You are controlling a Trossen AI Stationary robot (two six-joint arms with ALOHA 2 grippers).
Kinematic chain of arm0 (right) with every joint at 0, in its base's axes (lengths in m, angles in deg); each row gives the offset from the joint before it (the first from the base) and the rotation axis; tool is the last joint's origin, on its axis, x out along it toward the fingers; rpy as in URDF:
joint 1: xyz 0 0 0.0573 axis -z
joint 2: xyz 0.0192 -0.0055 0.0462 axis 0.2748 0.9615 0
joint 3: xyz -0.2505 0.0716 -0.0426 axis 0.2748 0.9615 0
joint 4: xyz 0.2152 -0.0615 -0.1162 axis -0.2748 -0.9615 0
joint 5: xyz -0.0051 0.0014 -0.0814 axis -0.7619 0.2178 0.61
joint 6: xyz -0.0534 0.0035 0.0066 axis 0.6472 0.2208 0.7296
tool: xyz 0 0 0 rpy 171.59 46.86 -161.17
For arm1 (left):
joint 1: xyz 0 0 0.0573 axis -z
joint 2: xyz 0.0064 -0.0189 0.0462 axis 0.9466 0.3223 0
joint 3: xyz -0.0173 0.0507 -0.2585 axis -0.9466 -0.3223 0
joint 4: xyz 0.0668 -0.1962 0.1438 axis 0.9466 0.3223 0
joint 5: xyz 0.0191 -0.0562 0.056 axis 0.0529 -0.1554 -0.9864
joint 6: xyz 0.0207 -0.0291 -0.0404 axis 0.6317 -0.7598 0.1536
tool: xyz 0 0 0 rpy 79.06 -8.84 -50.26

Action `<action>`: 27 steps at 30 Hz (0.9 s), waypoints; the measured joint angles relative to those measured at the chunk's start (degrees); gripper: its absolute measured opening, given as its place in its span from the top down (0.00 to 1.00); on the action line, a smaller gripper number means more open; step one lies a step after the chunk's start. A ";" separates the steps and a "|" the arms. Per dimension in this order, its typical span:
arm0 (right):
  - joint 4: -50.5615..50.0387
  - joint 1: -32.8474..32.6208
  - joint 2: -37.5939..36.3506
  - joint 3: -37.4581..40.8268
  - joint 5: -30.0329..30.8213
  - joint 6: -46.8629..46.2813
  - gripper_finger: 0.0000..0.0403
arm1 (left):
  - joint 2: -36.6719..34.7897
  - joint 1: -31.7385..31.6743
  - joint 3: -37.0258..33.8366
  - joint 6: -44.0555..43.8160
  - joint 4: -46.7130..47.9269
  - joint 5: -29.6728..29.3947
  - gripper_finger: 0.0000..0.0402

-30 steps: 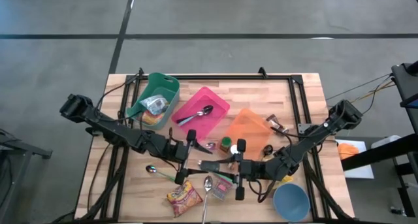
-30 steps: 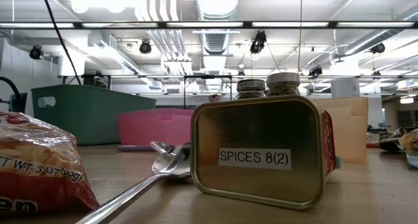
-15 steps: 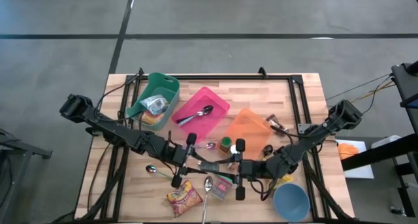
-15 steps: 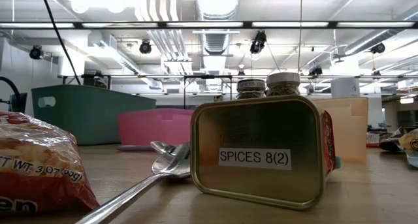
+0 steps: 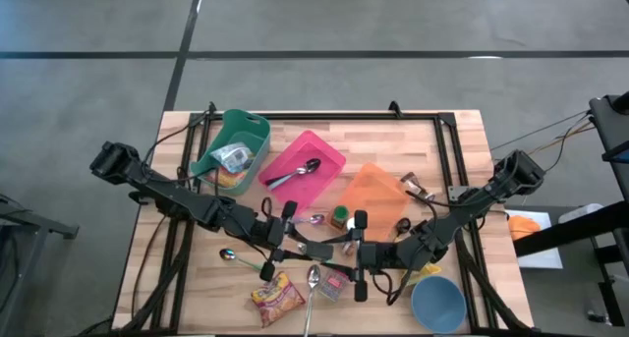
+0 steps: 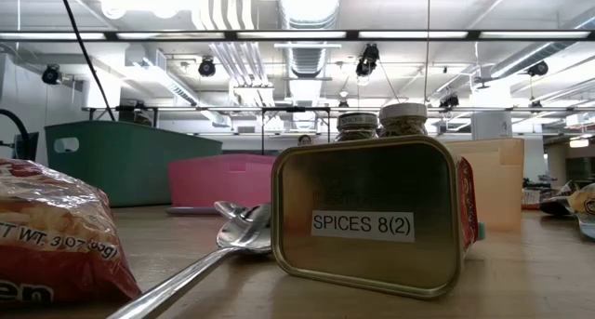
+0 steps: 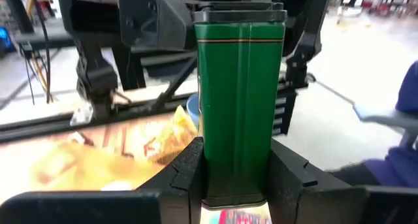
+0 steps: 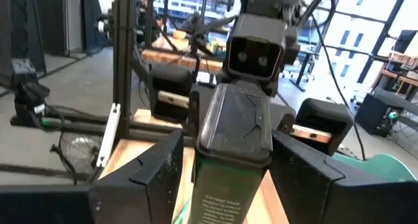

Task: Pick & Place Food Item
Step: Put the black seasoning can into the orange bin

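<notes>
Over the last second the left end effector [image 7: 236,175] has closed onto the green tin [image 7: 239,100], which stands clamped upright between its fingers, held mid-air above the counter [image 5: 462,140] near the middle of its front half. The right end effector [image 8: 225,160], facing it from three o'clock, has just spread its fingers, which stand clear of the tin's sides. This looks like a handover: the left arm now holds the tin roughly in place.
</notes>
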 joint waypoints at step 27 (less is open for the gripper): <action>-50.67 7.71 0.04 -20.03 -11.65 -24.13 0.47 | 0.00 -3.24 0.84 -7.74 10.79 -1.27 0.73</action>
